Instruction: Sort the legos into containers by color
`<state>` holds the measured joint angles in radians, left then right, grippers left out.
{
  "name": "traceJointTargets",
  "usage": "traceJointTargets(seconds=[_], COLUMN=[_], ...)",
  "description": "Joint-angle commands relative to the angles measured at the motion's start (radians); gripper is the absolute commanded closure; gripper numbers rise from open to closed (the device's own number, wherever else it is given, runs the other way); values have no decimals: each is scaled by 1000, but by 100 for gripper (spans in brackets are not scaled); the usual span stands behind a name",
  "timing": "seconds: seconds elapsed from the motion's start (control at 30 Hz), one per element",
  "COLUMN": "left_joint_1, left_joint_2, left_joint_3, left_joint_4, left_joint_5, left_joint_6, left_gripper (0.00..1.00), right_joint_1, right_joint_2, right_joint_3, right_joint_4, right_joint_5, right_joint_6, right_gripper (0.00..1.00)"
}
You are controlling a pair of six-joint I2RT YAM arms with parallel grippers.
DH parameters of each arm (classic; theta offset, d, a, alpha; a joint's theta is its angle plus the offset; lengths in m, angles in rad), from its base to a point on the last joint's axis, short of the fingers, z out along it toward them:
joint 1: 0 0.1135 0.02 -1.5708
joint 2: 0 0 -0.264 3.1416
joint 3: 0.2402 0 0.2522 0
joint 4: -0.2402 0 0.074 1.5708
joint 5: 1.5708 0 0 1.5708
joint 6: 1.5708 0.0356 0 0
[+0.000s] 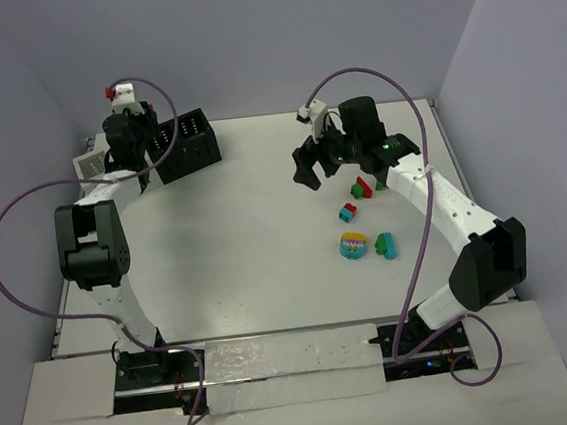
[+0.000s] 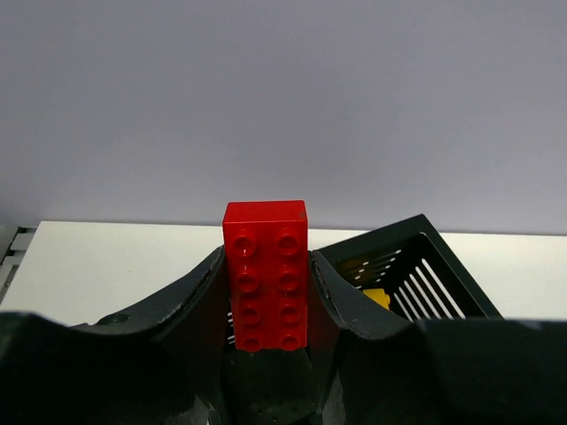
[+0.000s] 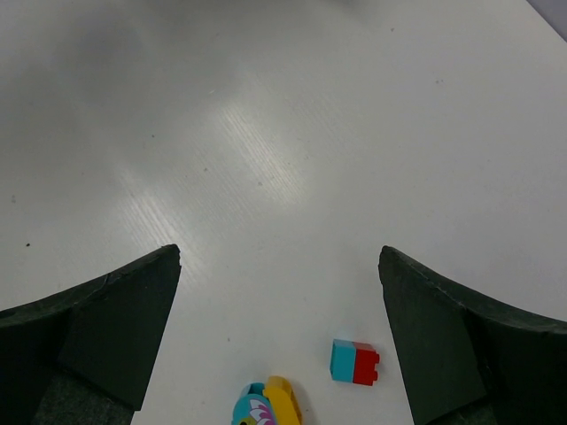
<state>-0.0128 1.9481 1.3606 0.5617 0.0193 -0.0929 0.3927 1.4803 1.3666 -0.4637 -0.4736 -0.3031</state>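
We see left arm (image 1: 90, 241) stretched far, beside black container (image 1: 191, 141) | left gripper (image 2: 266, 305) clamps red brick (image 2: 265, 261) | right arm (image 1: 444, 207) high over table (image 1: 247, 246) | right gripper (image 3: 279, 266) spread wide, empty.

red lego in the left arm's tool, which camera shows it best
The left wrist view: the red eight-stud plastic brick fills the centre, studs facing the camera, clamped in the left tool. In the top external view it is too small to pick out surely. The right wrist view misses it entirely.
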Motion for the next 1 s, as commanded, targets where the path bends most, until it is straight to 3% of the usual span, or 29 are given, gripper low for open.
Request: traceJointTargets(seconds=[0.0, 0.43, 0.5, 0.67, 0.97], left_joint_1=[4, 5, 5, 10, 10], left_joint_2=[29, 75, 80, 58, -24], left_joint_3=[62, 79, 93, 91, 106], left_joint_4=[39, -4, -36, -71, -162], left_joint_5=[15, 7, 6, 19, 42], left_joint_6=[-1, 9, 5, -1, 4], left_gripper=[94, 84, 73, 56, 36], right_joint_1=[-8, -12, -12, -15, -15], right_joint_2=[-11, -18, -18, -21, -48], right_joint_3=[-9, -17, -17, -15, -31], right_joint_4=[43, 42, 40, 40, 52], right_joint_5=[-16, -14, -14, -14, -19], right_joint_6=[12, 3, 0, -2, 7], right_gripper=[0, 0, 0, 0, 0])
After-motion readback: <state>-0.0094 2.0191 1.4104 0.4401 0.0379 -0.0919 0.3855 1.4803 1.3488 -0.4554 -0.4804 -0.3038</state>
